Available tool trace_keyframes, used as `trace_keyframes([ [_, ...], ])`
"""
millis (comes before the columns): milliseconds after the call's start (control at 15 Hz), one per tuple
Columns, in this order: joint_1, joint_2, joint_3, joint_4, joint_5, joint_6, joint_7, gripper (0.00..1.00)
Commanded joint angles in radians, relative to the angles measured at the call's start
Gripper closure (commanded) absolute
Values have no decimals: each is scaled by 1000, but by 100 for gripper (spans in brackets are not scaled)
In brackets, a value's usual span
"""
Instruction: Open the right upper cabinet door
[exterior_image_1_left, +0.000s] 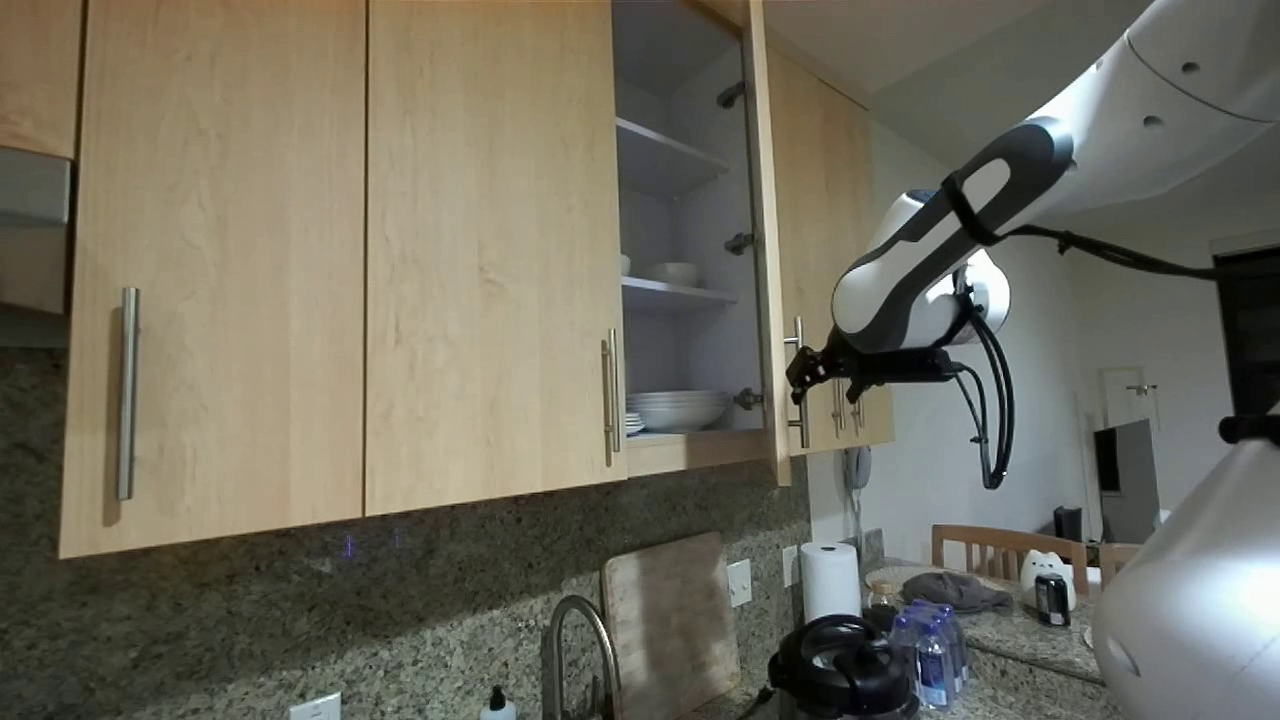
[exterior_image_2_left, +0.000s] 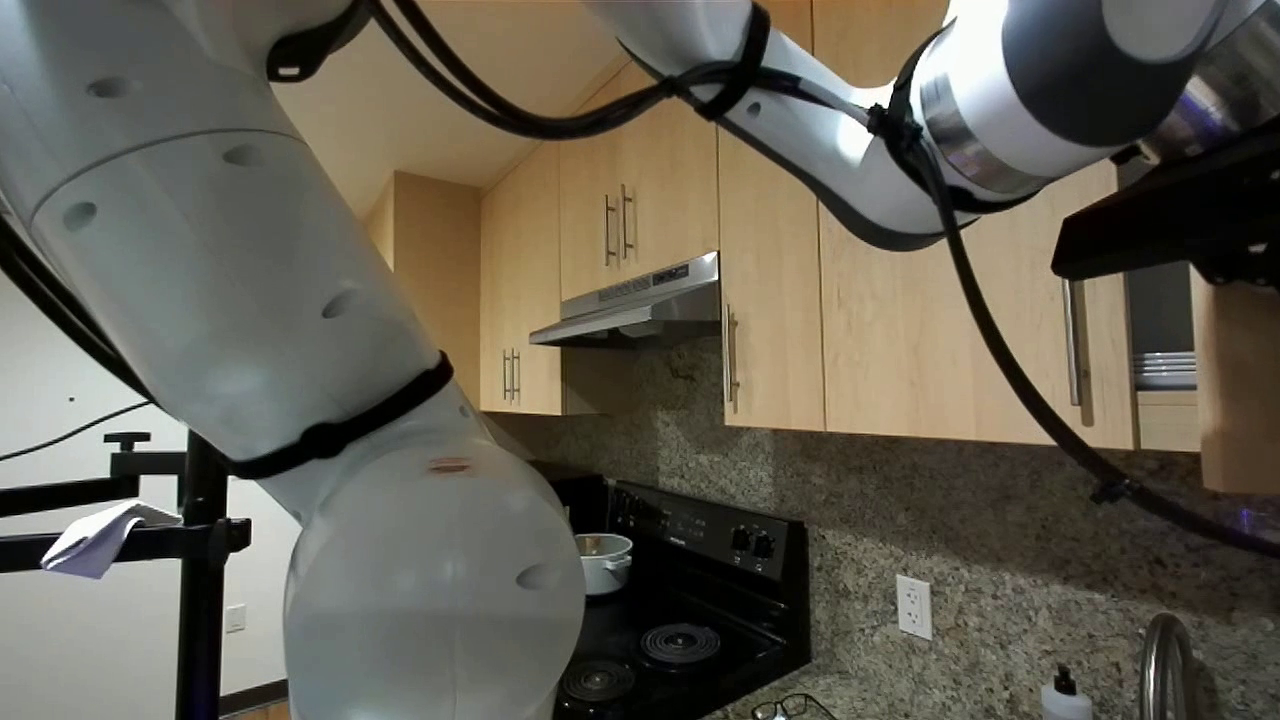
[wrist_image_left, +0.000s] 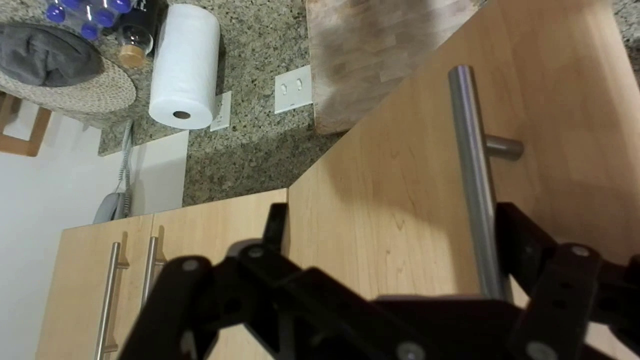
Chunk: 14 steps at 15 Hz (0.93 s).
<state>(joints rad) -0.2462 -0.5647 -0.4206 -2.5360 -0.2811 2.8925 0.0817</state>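
Right upper cabinet door (exterior_image_1_left: 767, 250): one, tall and narrow, pale wood. Stands swung out from its cabinet, seen edge-on in an exterior view, with white shelves (exterior_image_1_left: 680, 296) and stacked white dishes (exterior_image_1_left: 680, 410) in the opening beside it. Metal hinges (exterior_image_1_left: 739, 243) along one side.

Handle (wrist_image_left: 472, 140): slim straight metal bar on posts, fixed to the outer face.

Hand (wrist_image_left: 393, 222), mine: fingers spread wide, nothing gripped. One finger (wrist_image_left: 522, 235) just beside the handle; the opposite one well apart from it. Whether the near finger touches the metal, I cannot tell.

Handling, in my judgement: stiff panel of fair weight, but carried by the hinges, so it should swing lightly along an arc and resist only a pull across it. Handle hard, smooth, probably slippery; better hooked from behind, between its posts, than squeezed. Second hold: the free edge, pushed outward from the inner face.

Progress, as I judge it: opening largely achieved; any further swing a gentle push.
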Motion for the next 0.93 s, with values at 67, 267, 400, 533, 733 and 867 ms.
trace_keyframes([
  [67,-100,44,-38,48,31,-76,-207,0],
  [267,-105,49,-45,57,57,-88,-247,0],
  [400,-109,47,-51,59,68,-97,-268,0],
  [533,-113,47,-57,62,78,-104,-283,0],
  [733,-121,40,-68,62,89,-109,-301,0],
  [867,-123,33,-73,61,95,-113,-308,0],
])
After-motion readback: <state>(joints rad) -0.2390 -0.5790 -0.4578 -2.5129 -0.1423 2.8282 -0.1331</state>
